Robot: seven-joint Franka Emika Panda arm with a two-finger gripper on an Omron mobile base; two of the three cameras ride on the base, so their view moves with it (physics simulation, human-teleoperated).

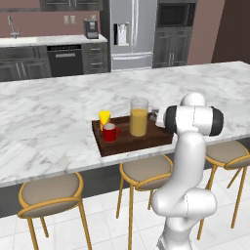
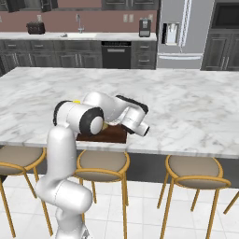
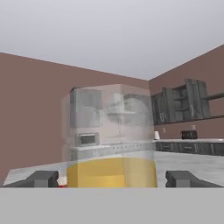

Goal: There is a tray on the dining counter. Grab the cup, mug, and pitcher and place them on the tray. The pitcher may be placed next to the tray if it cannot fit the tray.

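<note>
Left base view: wooden tray point(image 1: 128, 144) on the dining counter point(image 1: 44, 122), near its front edge. Standing in the tray: yellow cup point(image 1: 104, 117) at the left rear, red mug point(image 1: 110, 132) just in front of it, glass pitcher point(image 1: 138, 117) to their right, upright, amber for most of its height. The arm's wrist hides the tray's right end.

Right base view: the forearm reaches over the tray point(image 2: 105, 135); a sliver of the cup point(image 2: 75, 101) shows above the elbow.

Hand view: the pitcher point(image 3: 111, 140) stands between the two finger tips, with a clear gap on each side. The gripper point(image 3: 111, 178) is spread wide and holds nothing.

Judgement: all three vessels appear placed; the release looks complete. To finish cleanly, draw the hand straight back, level, keeping both fingers clear of the glass so it does not tip against the mug.
</note>
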